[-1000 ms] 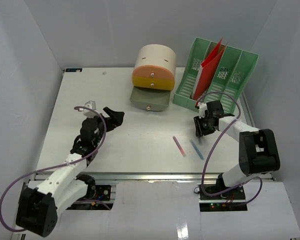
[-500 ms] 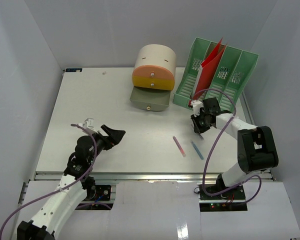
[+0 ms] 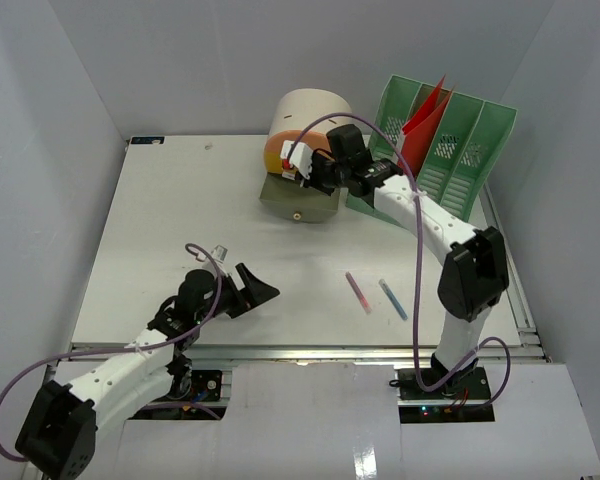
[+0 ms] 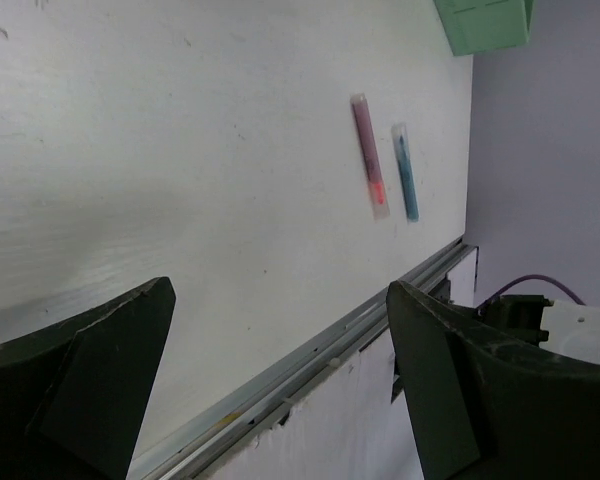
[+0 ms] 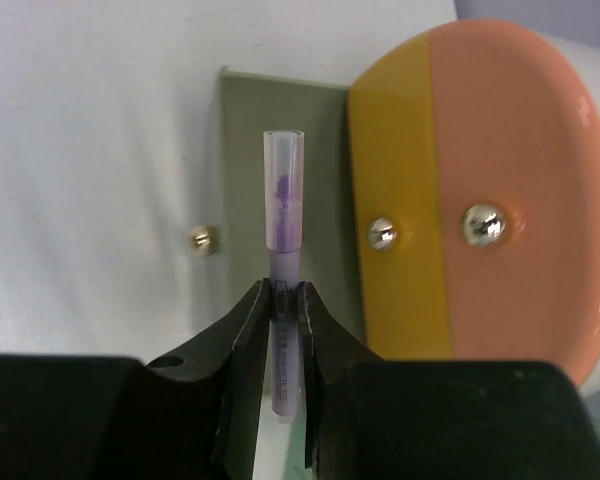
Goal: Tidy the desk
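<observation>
While my right gripper (image 5: 283,300) clamps the purple highlighter (image 5: 283,190) by its tail, mid-frame over the olive drawer (image 5: 242,150), left gripper (image 4: 280,340) agape, it may pivot and miss.

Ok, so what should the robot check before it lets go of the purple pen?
1. The right gripper is shut tight on the purple pen: ok.
2. The pen is lined up with the pulled-out green drawer: ok.
3. The drawer has room inside: cannot tell.
4. The left gripper is open and far from the drawer: ok.
5. The pink pen and blue pen are put away: not ok, both lie on the desk.
</observation>
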### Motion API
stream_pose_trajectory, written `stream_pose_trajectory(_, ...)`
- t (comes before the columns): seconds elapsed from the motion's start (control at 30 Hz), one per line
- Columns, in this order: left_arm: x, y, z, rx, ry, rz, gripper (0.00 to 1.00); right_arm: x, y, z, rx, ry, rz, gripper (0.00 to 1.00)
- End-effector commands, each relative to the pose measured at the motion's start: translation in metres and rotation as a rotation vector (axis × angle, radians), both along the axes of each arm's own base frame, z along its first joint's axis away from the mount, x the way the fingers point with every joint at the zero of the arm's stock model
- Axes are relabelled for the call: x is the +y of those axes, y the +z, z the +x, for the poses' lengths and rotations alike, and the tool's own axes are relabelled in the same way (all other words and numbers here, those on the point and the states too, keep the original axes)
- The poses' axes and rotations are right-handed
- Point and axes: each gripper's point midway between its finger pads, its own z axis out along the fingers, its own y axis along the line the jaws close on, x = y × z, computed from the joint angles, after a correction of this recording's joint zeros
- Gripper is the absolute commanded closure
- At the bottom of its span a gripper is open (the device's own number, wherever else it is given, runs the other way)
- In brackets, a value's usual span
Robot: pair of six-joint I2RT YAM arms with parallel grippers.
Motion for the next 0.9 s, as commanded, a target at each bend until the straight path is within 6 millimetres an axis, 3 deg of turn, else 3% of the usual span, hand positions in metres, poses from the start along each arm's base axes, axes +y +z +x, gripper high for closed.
stream_pose_trajectory(0.0, -0.022, 0.015, 0.001, -0.024, -0.006, -0.010, 0.02, 0.009, -0.028, 0.045, -0.002, -0.098, -0.073, 0.70)
stream_pose_trajectory(0.07, -0.031, 0.020, 0.001, -0.029, 0.000, -0.015, 0.02, 0.009, -0.034, 0.053, -0.006, -0.120, -0.080, 0.56)
stream_pose_trajectory(0.13, -0.041, 0.013, 0.002, -0.011, 0.004, 0.011, 0.02, 0.007, -0.030, 0.055, -0.021, -0.133, -0.075, 0.49)
stream_pose_trajectory(0.23, -0.062, 0.011, 0.008, 0.019, 0.004, 0.032, 0.02, 0.003, -0.029, 0.045, 0.009, -0.130, -0.054, 0.46)
stream_pose_trajectory(0.37, -0.090, 0.006, 0.023, 0.053, 0.041, 0.079, 0.02, -0.015, 0.006, 0.011, 0.085, -0.097, 0.070, 0.46)
stream_pose_trajectory(0.47, -0.125, 0.009, 0.030, 0.113, 0.080, 0.113, 0.03, -0.058, 0.015, -0.033, 0.273, -0.049, 0.237, 0.46)
stream_pose_trajectory(0.5, -0.135, 0.003, 0.032, 0.131, 0.090, 0.156, 0.03, -0.075, 0.027, -0.041, 0.292, -0.044, 0.295, 0.46)
stream_pose_trajectory(0.57, -0.142, -0.031, 0.028, 0.239, 0.130, 0.291, 0.03, -0.107, -0.001, -0.062, 0.388, -0.082, 0.325, 0.46)
stream_pose_trajectory(0.63, -0.168, -0.020, 0.036, 0.251, 0.148, 0.312, 0.03, -0.144, -0.003, -0.073, 0.383, -0.136, 0.364, 0.46)
stream_pose_trajectory(0.77, -0.183, -0.047, 0.037, 0.318, 0.174, 0.476, 0.05, -0.184, -0.031, -0.100, 0.444, -0.224, 0.426, 0.46)
stream_pose_trajectory(0.87, -0.195, -0.052, 0.039, 0.351, 0.184, 0.557, 0.08, -0.216, -0.011, -0.104, 0.416, -0.279, 0.522, 0.46)
